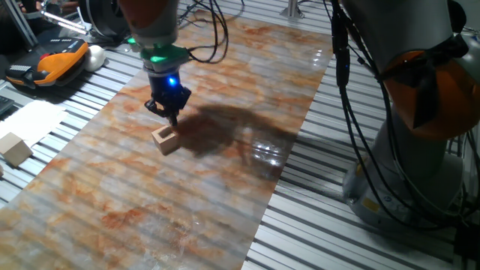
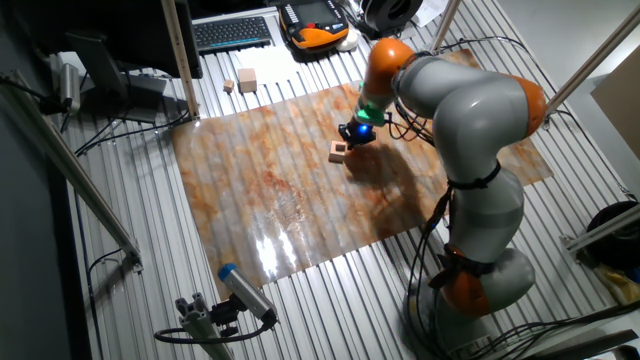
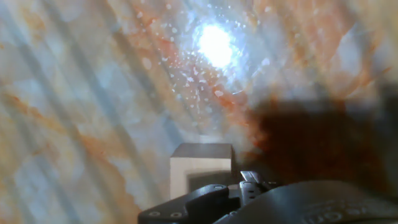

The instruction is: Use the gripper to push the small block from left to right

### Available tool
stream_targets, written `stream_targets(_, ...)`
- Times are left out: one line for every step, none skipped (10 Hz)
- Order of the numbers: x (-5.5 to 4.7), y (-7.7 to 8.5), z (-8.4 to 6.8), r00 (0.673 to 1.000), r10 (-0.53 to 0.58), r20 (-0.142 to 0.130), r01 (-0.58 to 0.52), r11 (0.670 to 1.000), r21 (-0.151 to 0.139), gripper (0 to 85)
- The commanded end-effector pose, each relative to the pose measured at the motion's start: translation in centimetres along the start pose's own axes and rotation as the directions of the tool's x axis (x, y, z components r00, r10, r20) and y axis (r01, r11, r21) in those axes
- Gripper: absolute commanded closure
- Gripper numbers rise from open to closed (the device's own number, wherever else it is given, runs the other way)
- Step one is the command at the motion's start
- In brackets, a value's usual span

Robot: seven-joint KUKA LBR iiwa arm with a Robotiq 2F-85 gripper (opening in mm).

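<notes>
The gripper [image 1: 169, 112] hangs low over the marbled mat [image 1: 225, 90], with its blue light on and a green ring above it. Its 2 fingers point down and look pressed close together at the tips, with nothing held between them.

The small block [image 1: 166, 139] sits on the marbled mat, right under the fingertips and so close that they seem to touch its top back edge. In the other fixed view the small block [image 2: 338, 151] is just beside the gripper [image 2: 354, 136], on the side away from the big grey robot arm [image 2: 470, 110].

In the hand view the small block [image 3: 201, 168] shows as a pale cube right in front of the dark gripper body, with a bright spot of light on the mat beyond it.

A larger pale block [image 1: 15, 148] lies off the mat, well apart from the small block. An orange and black device [image 1: 51, 61] rests past the far end of the mat.
</notes>
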State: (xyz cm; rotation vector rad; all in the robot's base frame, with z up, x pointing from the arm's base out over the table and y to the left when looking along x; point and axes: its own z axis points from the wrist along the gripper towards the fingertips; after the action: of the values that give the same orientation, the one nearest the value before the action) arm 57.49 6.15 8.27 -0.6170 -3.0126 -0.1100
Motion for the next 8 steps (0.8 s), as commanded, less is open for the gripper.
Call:
stream_targets(-0.3, -0.3, -0.5, 1.0, -0.024, 0.006, 0.024, 0.999, 0.023, 85.0)
stream_targets(-1.2, -1.1, -1.6, 0.998, -0.065, 0.009, 0.065, 0.997, 0.04, 85.0)
stream_targets(-1.9, -1.9, -2.5, 0.994, -0.106, 0.017, 0.104, 0.992, 0.067, 85.0)
stream_targets(-2.9, -2.8, -3.6, 0.991, -0.135, 0.021, 0.133, 0.988, 0.077, 85.0)
stream_targets(-4.2, -3.8, -5.0, 0.985, -0.173, 0.02, 0.17, 0.981, 0.091, 85.0)
stream_targets(-5.7, -5.3, -6.6, 0.978, -0.209, 0.015, 0.206, 0.974, 0.096, 85.0)
stream_targets(-6.5, -6.3, -7.7, 0.973, -0.231, 0.009, 0.229, 0.969, 0.098, 85.0)
stream_targets(-7.1, -6.8, -8.4, 0.969, -0.246, 0.009, 0.243, 0.964, 0.106, 85.0)
